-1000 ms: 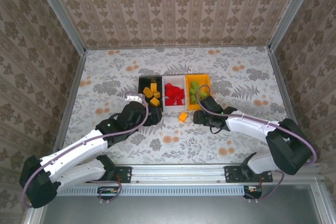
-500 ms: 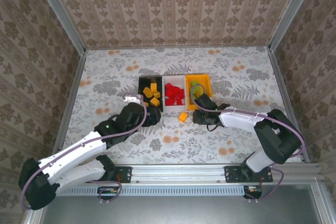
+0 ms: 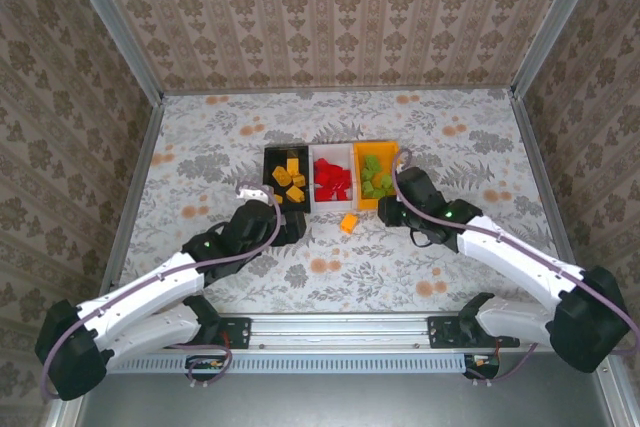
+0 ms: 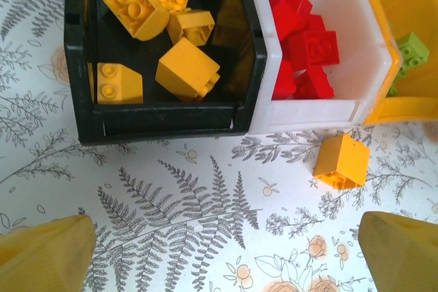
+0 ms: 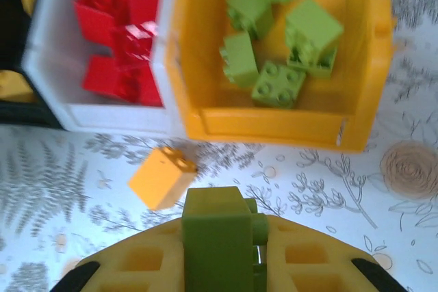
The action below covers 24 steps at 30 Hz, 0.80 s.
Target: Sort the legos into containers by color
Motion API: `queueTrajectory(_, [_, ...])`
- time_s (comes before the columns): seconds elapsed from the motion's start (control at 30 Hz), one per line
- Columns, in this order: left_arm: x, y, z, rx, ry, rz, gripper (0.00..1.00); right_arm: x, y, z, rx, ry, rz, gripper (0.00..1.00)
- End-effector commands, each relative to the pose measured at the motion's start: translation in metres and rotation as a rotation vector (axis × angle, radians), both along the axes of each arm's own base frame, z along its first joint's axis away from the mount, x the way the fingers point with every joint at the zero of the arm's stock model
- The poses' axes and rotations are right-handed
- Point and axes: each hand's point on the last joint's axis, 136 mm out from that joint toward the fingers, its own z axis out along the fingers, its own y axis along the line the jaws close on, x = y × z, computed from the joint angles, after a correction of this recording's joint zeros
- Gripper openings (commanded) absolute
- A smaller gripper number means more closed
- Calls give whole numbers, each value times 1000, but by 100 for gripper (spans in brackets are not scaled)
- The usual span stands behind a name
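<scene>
Light green plastic sits pinched in the right claw (image 3: 392, 211): in the right wrist view one light green brick (image 5: 219, 234) stands upright between the claw's yellow fingers at the bottom centre of the frame, gripped narrow on both sides. Just above it in that view is the near wall of the orange-yellow bin (image 5: 267, 124), with a handful of green bricks (image 5: 277, 83) lying loose inside. To the left of the held brick a loose orange brick (image 5: 162, 177) lies on the worktop (image 4: 191, 237), close to the bins' near walls but touching none of them. The white bin (image 4: 308, 111) stands against the orange-yellow one and holds red bricks (image 4: 308, 49), and the black bin (image 4: 164, 124) stands against the white one and holds orange bricks (image 4: 186, 66), so the three bins form one tight row in the middle of the top view. The left claw (image 4: 222, 254) hangs over the worktop just below the black bin in the top view, spread wide and gripping nothing, its two yellow fingertips in the lower corners of the left wrist view. The studs on the bricks carry raised marks too small to read. The worktop is covered with a pale sheet printed with grey ferns and small orange flowers. Patterned beige walls (image 3: 330, 17) close it in on three sides, framed by grey metal posts (image 3: 110, 22), and a metal rail (image 3: 340, 329) runs along the bottom edge of the top view.
</scene>
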Motion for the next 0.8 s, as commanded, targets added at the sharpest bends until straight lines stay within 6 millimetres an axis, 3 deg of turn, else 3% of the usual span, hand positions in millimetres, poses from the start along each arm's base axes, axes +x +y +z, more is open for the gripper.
queueTrajectory(0.0, [-1,-5,-3,-25,8,-18,100,11,0,22,-22,-18,3,23])
queueTrajectory(0.17, [-5,-10,-13,-24,47,-37,100,58,9,22,-37,9,-56,25])
queueTrajectory(0.37, [-7,-10,-18,-25,61,-39,100,101,8,-16,-123,111,-135,26])
queueTrajectory(0.47, [-7,-10,-20,-25,67,-34,100,112,7,-26,-136,127,-163,30])
queueTrajectory(0.57, [-7,-10,-20,-25,66,-34,100,116,10,-27,-128,130,-171,45])
queueTrajectory(0.67, [-7,-10,-18,-28,63,-36,100,115,12,-18,-106,112,-170,62])
queueTrajectory(0.77, [-8,-8,-15,-29,53,-36,100,105,14,-4,-85,80,-160,69])
